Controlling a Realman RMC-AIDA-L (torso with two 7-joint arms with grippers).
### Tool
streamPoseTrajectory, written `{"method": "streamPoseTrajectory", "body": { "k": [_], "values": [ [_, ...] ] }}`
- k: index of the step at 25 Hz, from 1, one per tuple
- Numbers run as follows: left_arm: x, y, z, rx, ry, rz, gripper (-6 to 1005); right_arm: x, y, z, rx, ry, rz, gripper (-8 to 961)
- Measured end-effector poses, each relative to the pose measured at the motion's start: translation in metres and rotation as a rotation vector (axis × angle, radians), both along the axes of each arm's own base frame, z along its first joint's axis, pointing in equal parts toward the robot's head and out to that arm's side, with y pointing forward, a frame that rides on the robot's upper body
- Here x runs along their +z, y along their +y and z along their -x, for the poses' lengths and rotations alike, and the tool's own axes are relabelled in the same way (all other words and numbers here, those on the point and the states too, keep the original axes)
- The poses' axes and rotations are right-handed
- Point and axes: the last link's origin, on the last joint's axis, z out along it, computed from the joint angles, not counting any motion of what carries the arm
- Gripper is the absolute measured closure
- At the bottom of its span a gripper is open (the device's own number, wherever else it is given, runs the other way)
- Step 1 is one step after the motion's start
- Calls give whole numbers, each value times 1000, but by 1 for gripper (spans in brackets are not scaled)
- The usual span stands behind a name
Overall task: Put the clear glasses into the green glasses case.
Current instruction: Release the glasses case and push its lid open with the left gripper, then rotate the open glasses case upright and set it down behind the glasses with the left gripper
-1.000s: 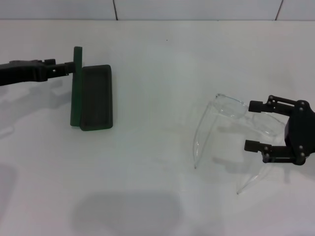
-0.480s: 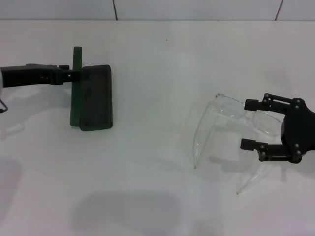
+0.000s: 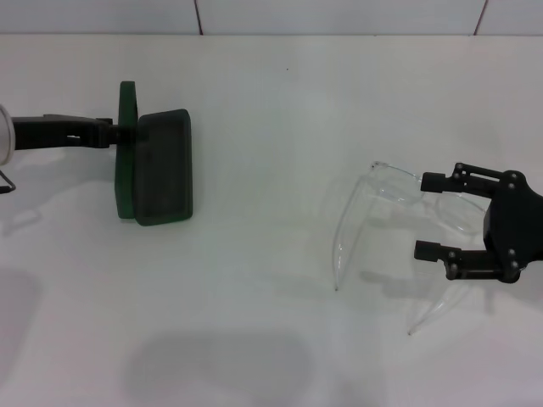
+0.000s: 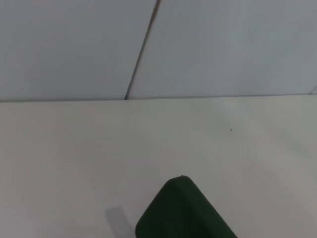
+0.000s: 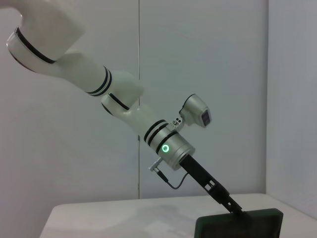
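The left gripper [image 3: 119, 134] pinches the green glasses case [image 3: 157, 167] lid, keeping it open for loading; well to its right, the right gripper [image 3: 431, 214] spreads wide above the clear glasses [image 3: 382, 212].

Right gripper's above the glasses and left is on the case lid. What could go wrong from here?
The right gripper is open well above the glasses' lens end; closing on that thin curved plastic could flip or skid them. The left gripper holds the case lid up; if it slips, the lid may drop shut before the glasses arrive.

Overhead head view, two wrist views
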Motion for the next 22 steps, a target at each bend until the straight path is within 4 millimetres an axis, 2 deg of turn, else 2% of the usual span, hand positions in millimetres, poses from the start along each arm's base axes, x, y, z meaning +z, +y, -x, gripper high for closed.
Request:
{"method": "streamPoseTrajectory", "body": {
  "k": [11, 13, 19, 22],
  "values": [
    [-7, 0, 3, 5, 44, 33, 315, 0, 0, 0, 1, -2, -1, 145],
    [-7, 2, 1, -3, 45, 31, 562, 0, 0, 0, 0, -1, -4, 145],
    [-5, 7, -5, -18, 40, 23, 788, 0, -1, -2, -5, -2, -8, 145],
    [-7, 10, -11, -51, 48, 29, 792, 0, -2, -2, -6, -2, -9, 145]
  ]
}}
